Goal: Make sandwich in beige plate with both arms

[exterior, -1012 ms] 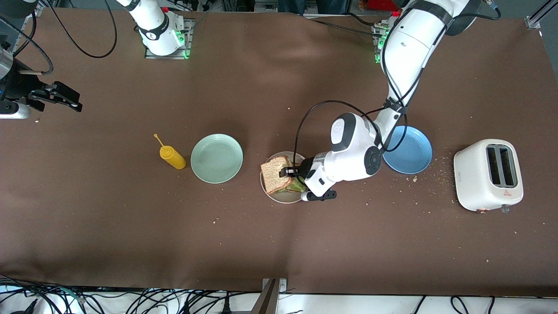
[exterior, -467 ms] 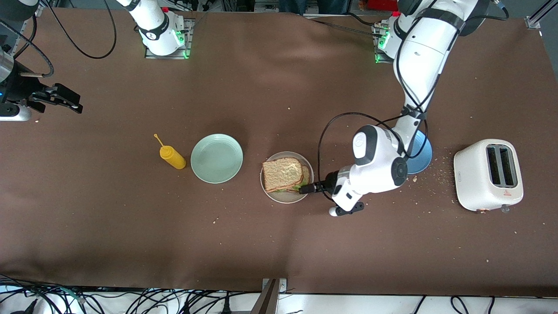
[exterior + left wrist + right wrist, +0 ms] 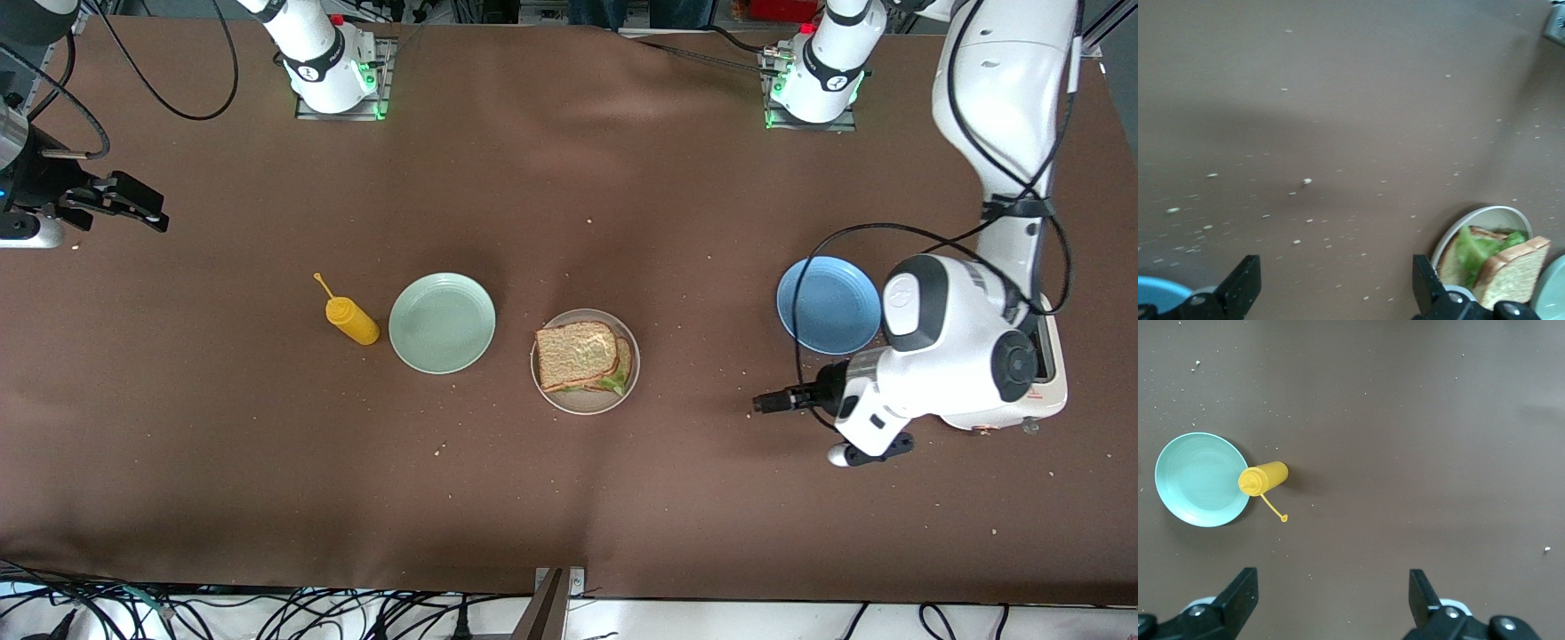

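Sandwich (image 3: 582,357) rests complete on the beige plate (image 3: 584,402). Left gripper (image 3: 765,402), fingers wide and empty, has withdrawn toward the toaster (image 3: 1049,382); right gripper (image 3: 133,203) waits, wide.

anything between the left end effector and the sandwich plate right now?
Nothing but bare brown tabletop with scattered crumbs, per the front view. The left end effector, open, is off the beige plate holding the sandwich.
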You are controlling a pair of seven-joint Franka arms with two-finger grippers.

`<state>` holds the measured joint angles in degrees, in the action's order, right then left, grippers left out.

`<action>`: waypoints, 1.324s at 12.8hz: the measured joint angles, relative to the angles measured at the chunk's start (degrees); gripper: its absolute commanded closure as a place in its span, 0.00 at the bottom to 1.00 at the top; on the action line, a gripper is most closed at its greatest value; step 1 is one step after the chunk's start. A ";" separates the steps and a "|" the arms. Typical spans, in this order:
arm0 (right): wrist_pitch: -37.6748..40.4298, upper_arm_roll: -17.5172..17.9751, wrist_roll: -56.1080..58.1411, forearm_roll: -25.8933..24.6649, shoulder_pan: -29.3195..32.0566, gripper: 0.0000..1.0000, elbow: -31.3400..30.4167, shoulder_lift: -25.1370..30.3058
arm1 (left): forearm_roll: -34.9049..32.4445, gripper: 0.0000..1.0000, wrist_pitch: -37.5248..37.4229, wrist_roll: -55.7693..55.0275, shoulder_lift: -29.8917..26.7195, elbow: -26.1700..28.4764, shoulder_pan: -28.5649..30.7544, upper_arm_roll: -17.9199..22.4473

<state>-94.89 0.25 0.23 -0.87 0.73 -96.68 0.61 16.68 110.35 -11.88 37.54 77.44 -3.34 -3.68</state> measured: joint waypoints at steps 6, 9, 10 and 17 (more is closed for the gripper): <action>0.00 -0.01 -0.01 0.00 0.00 0.00 0.07 -0.06 | -17.41 0.00 -14.87 3.62 -9.10 -0.07 7.02 0.02; 0.01 -0.02 0.01 0.00 0.00 0.00 0.10 -0.11 | -19.03 0.00 -22.28 8.10 -15.40 0.00 8.85 0.08; 0.01 -0.01 0.02 0.00 -0.01 0.00 0.12 -0.11 | -19.10 0.00 -24.88 9.10 -18.10 0.36 8.42 0.45; 0.01 0.02 0.05 0.00 -0.03 0.00 0.24 -0.13 | -19.09 0.00 -31.62 14.25 -39.81 11.08 -5.27 16.00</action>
<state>-94.88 0.27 0.28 -0.87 0.69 -96.44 0.48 -2.41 78.73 2.37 -2.27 88.52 -8.60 12.32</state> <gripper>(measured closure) 0.000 0.000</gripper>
